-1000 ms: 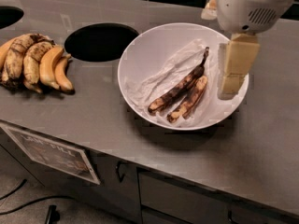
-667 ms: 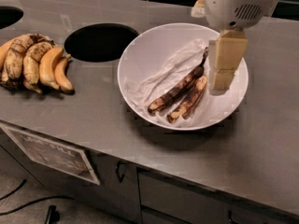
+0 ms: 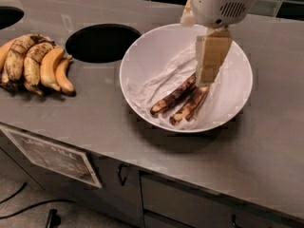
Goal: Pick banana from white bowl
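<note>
Bench [image 3: 95,122]: grey metal top spanning the whole frame, cabinet fronts below along the lower edge

White bowl [image 3: 233,96]: large, round, shallow; standing on the bench right of centre; lined with a crinkled white liner [image 3: 159,77] bunched toward its left half

Round opening [image 3: 102,42]: dark cut-out in the bench top, upper left of centre, just beside the bowl's left rim; part of a second opening [image 3: 7,15] at the upper left corner

Bunch of bananas [image 3: 33,63]: yellow and brown, lying on the bench at the left edge, well apart from the bowl

Gripper [image 3: 207,76]: cream-coloured, hanging from a white housing at the top of the frame, reaching down inside the bowl, lower end over the upper ends of both fruits there; fingers apart; contact with the fruit unclear

Label [image 3: 50,156]: printed sheet on the cabinet front, lower left, text unreadable

Banana [image 3: 172,98]: slim, almost wholly black-brown, resting on the liner inside the white bowl, slanting from lower left to upper right

Shorter banana [image 3: 189,107]: brown with pale yellow patches, just beside the former on its right, roughly parallel
</note>
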Available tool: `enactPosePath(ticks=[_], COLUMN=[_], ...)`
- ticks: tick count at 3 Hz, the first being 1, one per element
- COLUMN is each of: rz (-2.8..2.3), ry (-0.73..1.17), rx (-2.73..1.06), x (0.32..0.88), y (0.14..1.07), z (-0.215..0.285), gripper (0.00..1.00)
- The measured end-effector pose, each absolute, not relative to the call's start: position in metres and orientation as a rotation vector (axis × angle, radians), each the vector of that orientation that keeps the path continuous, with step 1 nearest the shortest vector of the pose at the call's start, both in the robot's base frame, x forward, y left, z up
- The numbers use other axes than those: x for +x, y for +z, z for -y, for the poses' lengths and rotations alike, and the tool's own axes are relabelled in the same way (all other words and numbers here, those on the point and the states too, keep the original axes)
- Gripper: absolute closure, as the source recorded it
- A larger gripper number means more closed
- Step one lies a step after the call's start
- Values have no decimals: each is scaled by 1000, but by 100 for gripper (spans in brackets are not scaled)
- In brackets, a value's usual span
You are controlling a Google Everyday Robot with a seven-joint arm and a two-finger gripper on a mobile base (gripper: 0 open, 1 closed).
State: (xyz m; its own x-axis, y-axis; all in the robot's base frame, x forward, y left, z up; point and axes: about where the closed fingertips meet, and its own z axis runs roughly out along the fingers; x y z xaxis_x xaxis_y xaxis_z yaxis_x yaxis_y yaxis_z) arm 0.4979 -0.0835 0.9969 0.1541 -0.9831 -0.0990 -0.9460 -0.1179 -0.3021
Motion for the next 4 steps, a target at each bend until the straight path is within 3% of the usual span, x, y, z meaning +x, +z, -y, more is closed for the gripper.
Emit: enactPosePath(ticks=[2,4], rz=[-1849,-1825], ry=[-147,-137], rx=[-2130,-2188], x=[505,517], y=[991,981], z=[85,75], gripper=[29,34])
